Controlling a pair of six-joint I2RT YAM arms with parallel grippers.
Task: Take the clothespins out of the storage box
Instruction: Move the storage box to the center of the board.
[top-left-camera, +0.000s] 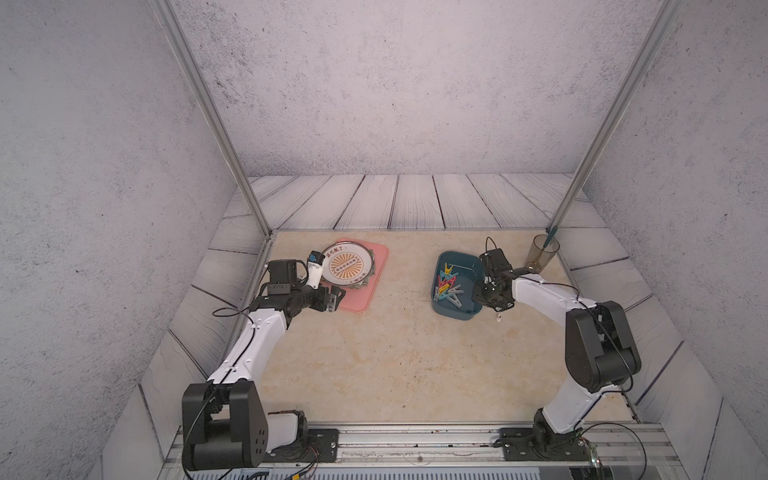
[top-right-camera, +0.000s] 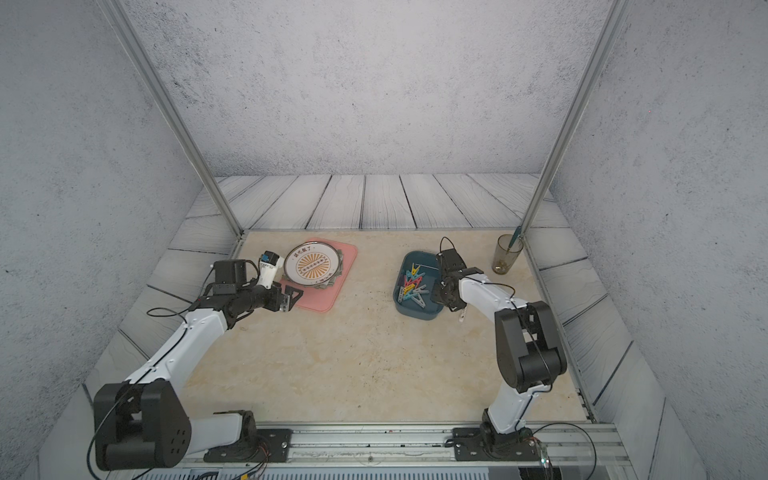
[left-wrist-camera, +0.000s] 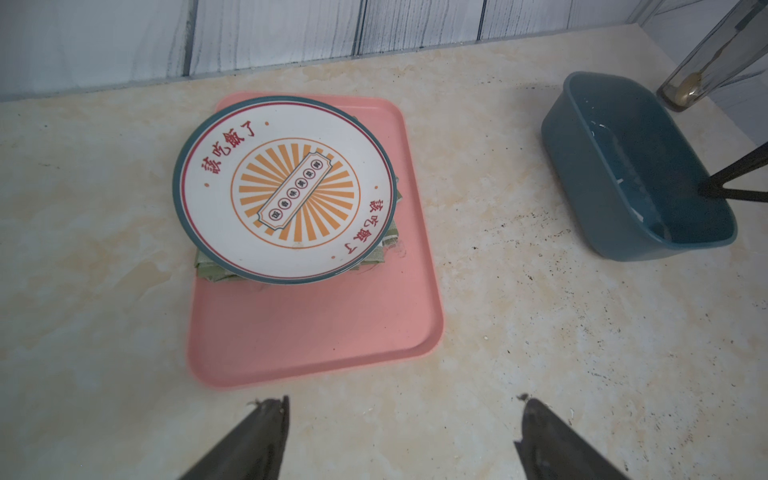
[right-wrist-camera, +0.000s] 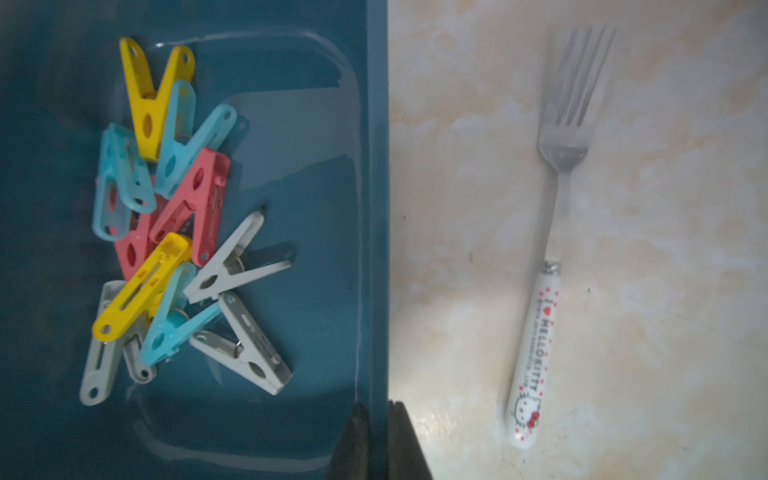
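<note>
The storage box (top-left-camera: 454, 315) (top-right-camera: 415, 314) is a dark teal tray at the table's right. Several clothespins (top-left-camera: 446, 285) (top-right-camera: 412, 285) (right-wrist-camera: 174, 232) in yellow, light blue, red and grey lie heaped inside it. My right gripper (right-wrist-camera: 378, 409) (top-left-camera: 489, 296) is shut on the storage box's near-right wall (right-wrist-camera: 374, 208), one finger inside it and one outside. My left gripper (left-wrist-camera: 403, 401) (top-left-camera: 336, 297) hangs open and empty over the table just in front of the pink tray (left-wrist-camera: 316, 332). The left wrist view shows the storage box (left-wrist-camera: 590, 166) from the side, with its contents hidden.
A fork (right-wrist-camera: 557, 232) (top-left-camera: 497, 318) with a white printed handle lies on the table right of the box. A patterned plate (left-wrist-camera: 286, 191) sits on folded green cloth on the pink tray (top-left-camera: 357, 300). A glass (top-left-camera: 540, 255) with a teal stick stands at the back right.
</note>
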